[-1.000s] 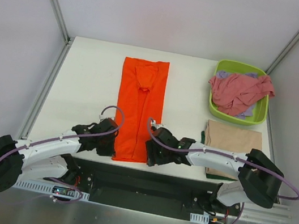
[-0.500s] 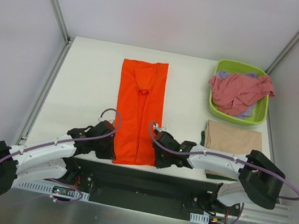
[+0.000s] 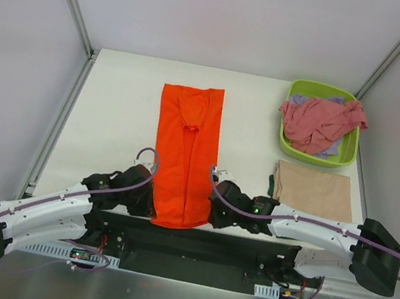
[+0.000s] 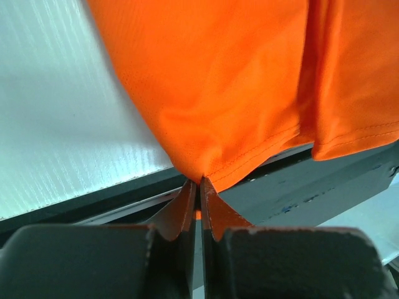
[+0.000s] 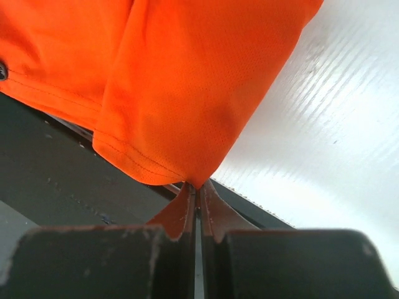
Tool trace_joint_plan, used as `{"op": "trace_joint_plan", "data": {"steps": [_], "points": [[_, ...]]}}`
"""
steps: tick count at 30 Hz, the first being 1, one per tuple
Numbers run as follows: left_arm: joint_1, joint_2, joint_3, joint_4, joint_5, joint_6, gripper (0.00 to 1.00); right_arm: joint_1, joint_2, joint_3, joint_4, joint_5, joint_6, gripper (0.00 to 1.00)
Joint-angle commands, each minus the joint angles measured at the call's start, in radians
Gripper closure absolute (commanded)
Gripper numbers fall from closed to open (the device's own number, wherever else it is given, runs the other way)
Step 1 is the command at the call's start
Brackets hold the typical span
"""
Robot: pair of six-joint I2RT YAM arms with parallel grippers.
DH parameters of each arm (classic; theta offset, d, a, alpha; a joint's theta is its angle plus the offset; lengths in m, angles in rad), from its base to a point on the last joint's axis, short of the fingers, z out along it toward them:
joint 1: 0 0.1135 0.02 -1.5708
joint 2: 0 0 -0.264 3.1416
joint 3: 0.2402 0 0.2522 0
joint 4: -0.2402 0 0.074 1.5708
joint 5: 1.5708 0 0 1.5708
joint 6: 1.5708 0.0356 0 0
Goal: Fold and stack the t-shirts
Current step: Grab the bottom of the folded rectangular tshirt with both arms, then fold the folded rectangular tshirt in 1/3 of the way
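White worktop (image 3: 115,105) carried the orange t-shirt (image 3: 186,155), folded into a long strip down its middle. The left claw (image 4: 199,182) was clamped on the hem's left corner and the right claw (image 5: 197,185) on its right corner, at the near edge.

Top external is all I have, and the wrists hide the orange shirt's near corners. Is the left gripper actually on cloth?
Observer: Yes. In the left wrist view the left gripper is shut on a near corner of the orange shirt.
Operator: Right side?
Observer: Same. The right gripper is shut on the other near corner, right at the stitched hem.
Operator: Deep bite?
Observer: No. Each holds only the very tip of its corner.
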Motion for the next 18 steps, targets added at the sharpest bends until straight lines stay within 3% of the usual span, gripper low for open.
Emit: {"op": "trace_joint_plan", "data": {"steps": [1, 10, 18], "points": [[-0.008, 0.017, 0.113, -0.018, -0.097, -0.008, 1.0, -0.005, -0.035, 0.088, -0.036, 0.129, -0.062, 0.99], [0.013, 0.132, 0.304, -0.022, -0.342, 0.051, 1.0, -0.13, 0.072, 0.3, -0.021, 0.133, -0.226, 0.99], [0.196, 0.3, 0.476, 0.01, -0.364, 0.178, 1.0, -0.265, 0.233, 0.492, 0.019, 0.072, -0.322, 0.99]]}}
